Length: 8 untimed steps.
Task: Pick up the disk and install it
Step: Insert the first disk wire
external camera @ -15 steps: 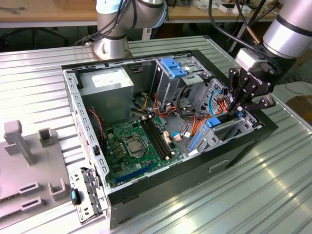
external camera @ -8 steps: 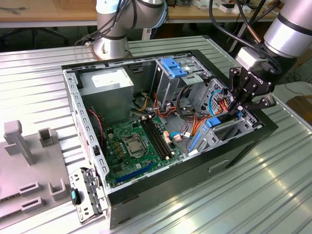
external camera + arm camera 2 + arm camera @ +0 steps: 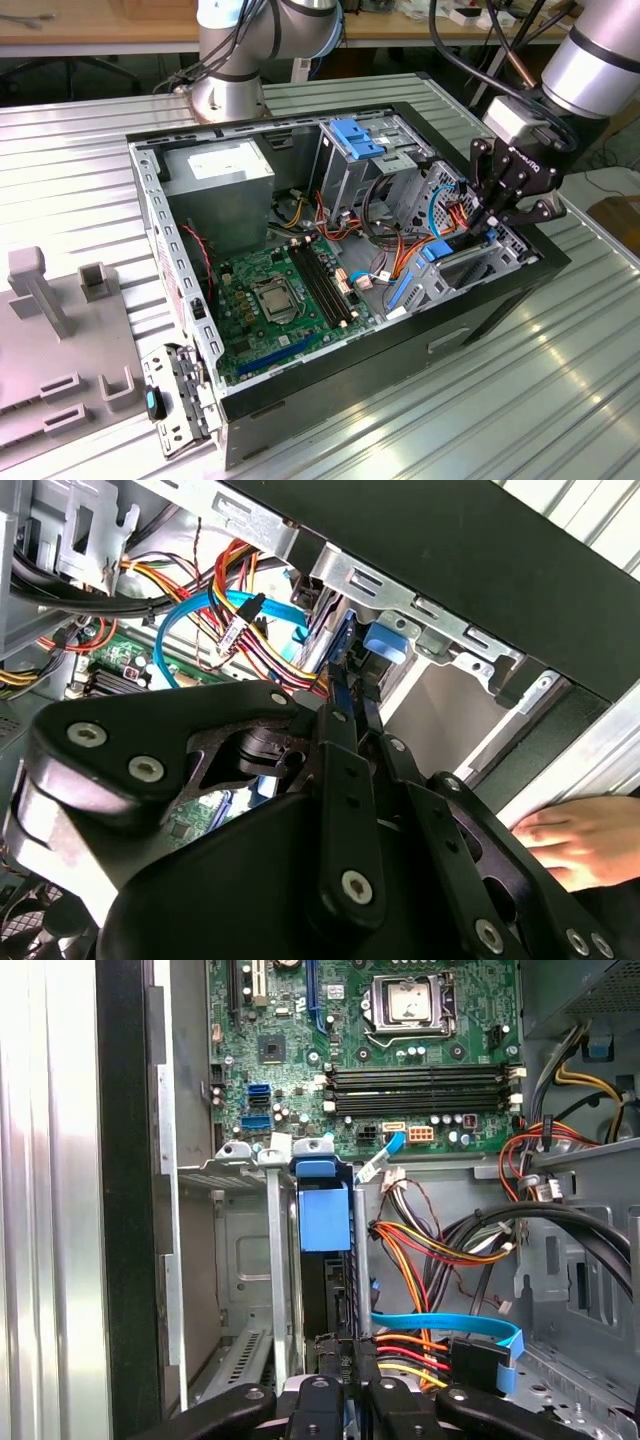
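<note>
The disk (image 3: 325, 1222) stands on edge in a slot of the drive cage at the case's front corner, its bright blue carrier tab facing the motherboard and its dark body below. My gripper (image 3: 348, 1365) is shut on the disk's near edge. In the second wrist view, the black fingers (image 3: 338, 745) pinch the thin blue rail of the disk (image 3: 346, 655). In the exterior view, the gripper (image 3: 490, 228) hangs over the cage at the case's right side, with the blue of the disk (image 3: 434, 250) just beneath it.
The open computer case (image 3: 180, 290) holds a motherboard (image 3: 280, 300), a power supply (image 3: 220, 175), a light-blue latch plate (image 3: 355, 135) and bundles of cables (image 3: 440, 1245). A grey fixture (image 3: 50, 290) lies at the exterior view's left. A person's hand (image 3: 580, 835) rests beside the case.
</note>
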{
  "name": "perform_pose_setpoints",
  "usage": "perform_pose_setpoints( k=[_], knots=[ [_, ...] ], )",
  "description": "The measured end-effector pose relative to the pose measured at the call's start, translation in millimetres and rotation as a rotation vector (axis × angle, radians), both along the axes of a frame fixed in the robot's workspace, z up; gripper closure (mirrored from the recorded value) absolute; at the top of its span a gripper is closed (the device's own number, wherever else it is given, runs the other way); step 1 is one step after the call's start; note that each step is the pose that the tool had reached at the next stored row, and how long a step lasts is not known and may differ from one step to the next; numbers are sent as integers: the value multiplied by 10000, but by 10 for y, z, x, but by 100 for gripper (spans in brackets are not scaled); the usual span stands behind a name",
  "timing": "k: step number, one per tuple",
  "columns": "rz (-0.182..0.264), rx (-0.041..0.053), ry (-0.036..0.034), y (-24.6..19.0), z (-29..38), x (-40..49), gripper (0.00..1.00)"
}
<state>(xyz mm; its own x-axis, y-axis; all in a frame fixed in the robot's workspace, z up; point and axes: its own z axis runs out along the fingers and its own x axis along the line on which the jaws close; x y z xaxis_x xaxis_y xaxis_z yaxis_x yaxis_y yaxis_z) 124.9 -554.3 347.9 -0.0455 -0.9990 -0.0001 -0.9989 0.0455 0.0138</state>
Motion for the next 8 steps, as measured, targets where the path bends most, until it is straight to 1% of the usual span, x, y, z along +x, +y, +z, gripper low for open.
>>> perform_pose_setpoints(
  k=[2, 3, 8],
  knots=[
    [333, 0, 0, -1, 0, 0, 84],
    [397, 0, 0, -1, 0, 0, 84],
    [400, 1, 0, -1, -14, 0, 84]
  ],
)
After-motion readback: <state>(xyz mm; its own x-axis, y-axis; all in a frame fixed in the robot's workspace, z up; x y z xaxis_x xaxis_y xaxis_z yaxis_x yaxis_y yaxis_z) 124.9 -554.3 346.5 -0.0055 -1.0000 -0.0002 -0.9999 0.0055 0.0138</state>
